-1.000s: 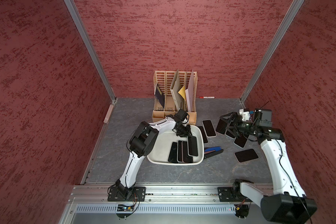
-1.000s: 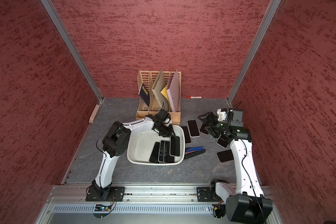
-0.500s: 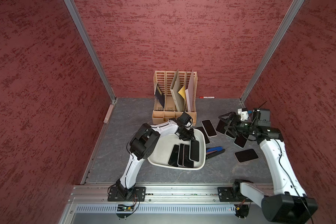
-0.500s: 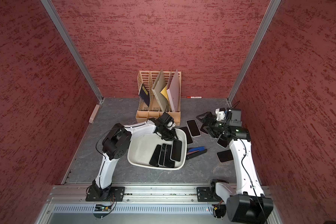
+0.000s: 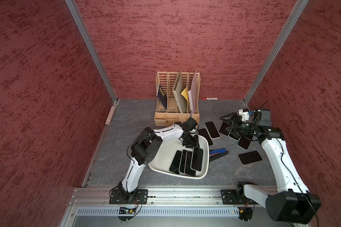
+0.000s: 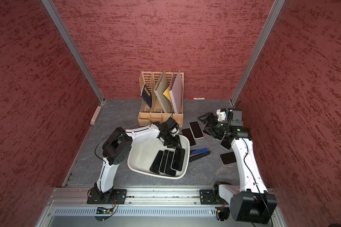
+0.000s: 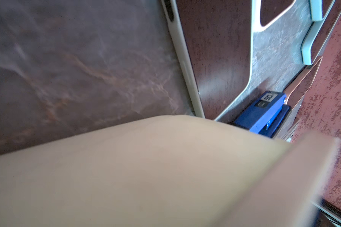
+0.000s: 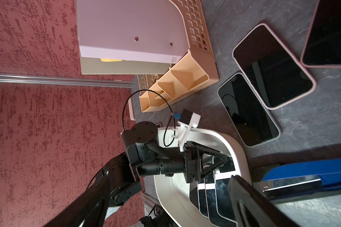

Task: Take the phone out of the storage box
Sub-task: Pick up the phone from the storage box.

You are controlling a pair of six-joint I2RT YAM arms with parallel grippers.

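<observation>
Storage box (image 5: 166, 152) sits at an angle, centre. File rack (image 5: 176, 118) stands close behind its far rim; loose phones (image 5: 212, 129) and a blue tool (image 5: 218, 152) lie just beside its right wall. The box's left half is bare; four phones (image 5: 182, 162) lie side by side on the right. My left arm bends low over the far rim, left gripper (image 5: 191, 143) pointing down at the rightmost phone (image 5: 197, 159)'s far end. Can't tell if it grips. My right gripper (image 5: 225, 124) hangs spread wide above the loose phones, holding nothing.

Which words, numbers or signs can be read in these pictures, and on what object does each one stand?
Little can be read for certain.
Blue tool: black label, "50", other characters too blurred.
Pale folder: small printed mark, too small.
File rack: embossed word on its front, unreadable.
</observation>
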